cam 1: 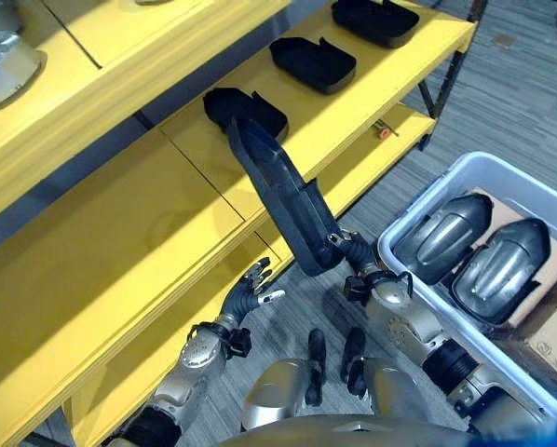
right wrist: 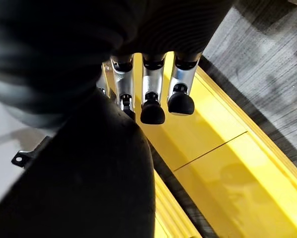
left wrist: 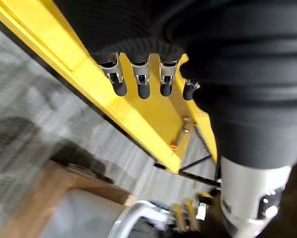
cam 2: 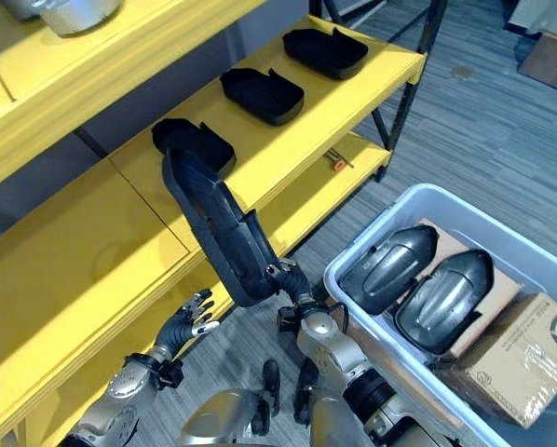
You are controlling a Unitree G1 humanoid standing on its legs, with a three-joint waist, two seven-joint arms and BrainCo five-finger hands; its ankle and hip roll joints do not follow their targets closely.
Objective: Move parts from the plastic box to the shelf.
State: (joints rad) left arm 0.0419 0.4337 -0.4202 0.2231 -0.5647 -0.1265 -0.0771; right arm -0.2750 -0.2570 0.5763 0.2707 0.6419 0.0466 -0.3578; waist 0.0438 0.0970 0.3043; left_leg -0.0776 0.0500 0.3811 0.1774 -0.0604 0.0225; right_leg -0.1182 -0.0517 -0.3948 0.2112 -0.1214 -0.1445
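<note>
Right hand (cam 1: 360, 265) curled on lower end of long black part (cam 1: 283, 194), held tilted, upper end over yellow shelf (cam 1: 120, 223) just beside nearest black tray (cam 1: 246, 110). Two more black trays (cam 1: 313, 62) further along same shelf. Left hand (cam 1: 249, 296) empty, fingers loosely spread, near shelf edge. Two dark silver parts (cam 1: 443, 235) left in plastic box (cam 1: 465, 172), beside cardboard box (cam 2: 521, 358).

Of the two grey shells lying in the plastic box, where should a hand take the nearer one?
Probably across its narrow rounded end, coming from above: the grey shell lies dome-up in the plastic box, its twin close alongside, so the long sides look crowded.
</note>
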